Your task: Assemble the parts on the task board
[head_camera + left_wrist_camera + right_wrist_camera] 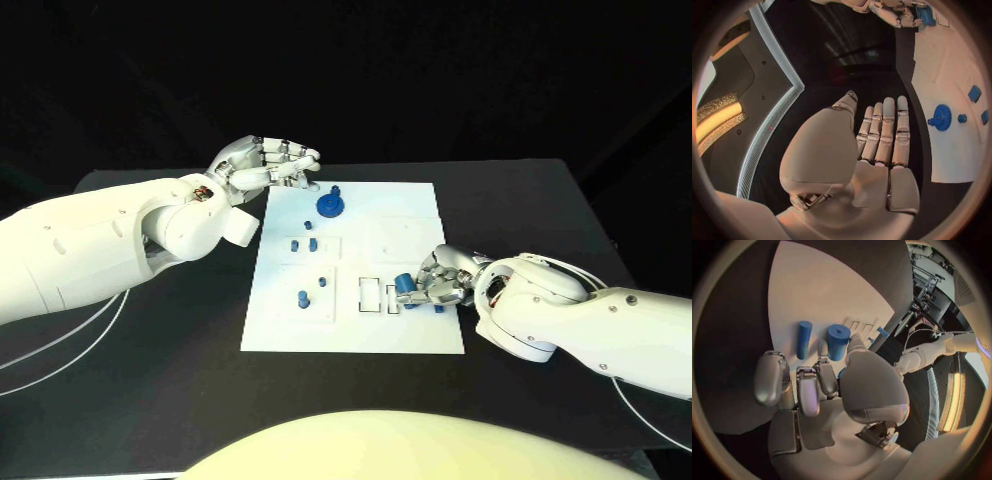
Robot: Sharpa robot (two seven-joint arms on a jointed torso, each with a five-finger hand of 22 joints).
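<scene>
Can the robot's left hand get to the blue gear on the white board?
Probably yes. The left hand hovers open at the board's far left corner, and the blue gear stands close beside it on the task board with nothing between them.

Two smooth white arms trailing thin pale cables, each ending in a silver, segmented robot hand (270, 163)

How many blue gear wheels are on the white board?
1. The blue gear sits at the far end of the task board, near the left hand. The right hand covers part of the board, so another could be hidden there.
</scene>
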